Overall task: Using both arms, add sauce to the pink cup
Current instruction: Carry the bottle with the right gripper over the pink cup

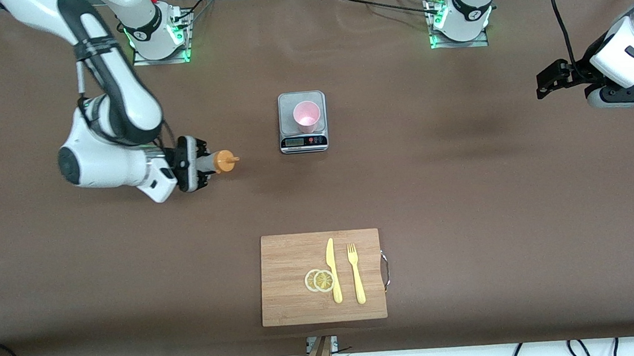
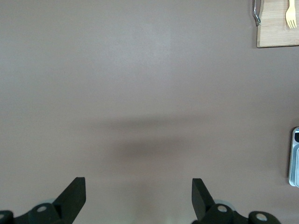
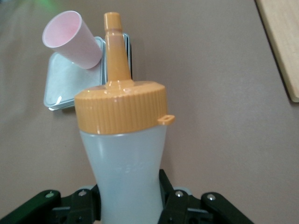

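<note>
Sauce (image 1: 224,162) pinched sideways in right gripper (image 1: 198,166) over the table toward the right arm's end, left gripper (image 1: 548,81) spread and waiting; carry nozzle level over pink cup (image 1: 307,116) on scale (image 1: 304,140), then tip slowly.

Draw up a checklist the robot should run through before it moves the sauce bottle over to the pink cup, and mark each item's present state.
1. Right gripper shut on the sauce bottle: ok.
2. Orange nozzle cap seated on the bottle: ok.
3. Nozzle turned toward the pink cup: ok.
4. Pink cup upright on the kitchen scale, mouth open: ok.
5. Bottle over the cup: not ok; it hangs over bare table toward the right arm's end.
6. Left gripper steadying the cup: not ok; it waits, open, over bare table at the left arm's end.
</note>
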You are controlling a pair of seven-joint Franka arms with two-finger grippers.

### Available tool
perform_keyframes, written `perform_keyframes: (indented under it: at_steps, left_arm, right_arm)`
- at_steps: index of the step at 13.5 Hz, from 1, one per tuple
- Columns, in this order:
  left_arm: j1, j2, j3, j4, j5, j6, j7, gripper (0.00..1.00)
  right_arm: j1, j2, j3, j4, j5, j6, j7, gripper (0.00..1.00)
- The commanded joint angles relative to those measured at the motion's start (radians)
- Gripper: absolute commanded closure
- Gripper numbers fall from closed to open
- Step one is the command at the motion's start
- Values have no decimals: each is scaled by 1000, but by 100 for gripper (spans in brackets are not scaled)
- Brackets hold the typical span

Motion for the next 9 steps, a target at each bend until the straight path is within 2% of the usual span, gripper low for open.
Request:
perform_keyframes:
  at_steps: [1, 5, 9]
  left_arm:
    - [2, -7, -6, -5, 17, -2, -3, 0]
    - [2, -7, -6, -6, 17, -2, -3, 0]
    - [2, -7, -9, -10, 17, -2, -3, 0]
  right_arm:
    - [90, -40, -6, -29, -88, 53, 153, 100]
    - [162, -55, -3, -26, -199, 60, 256, 100]
    - [211, -83, -1, -27, -243, 54, 316, 100]
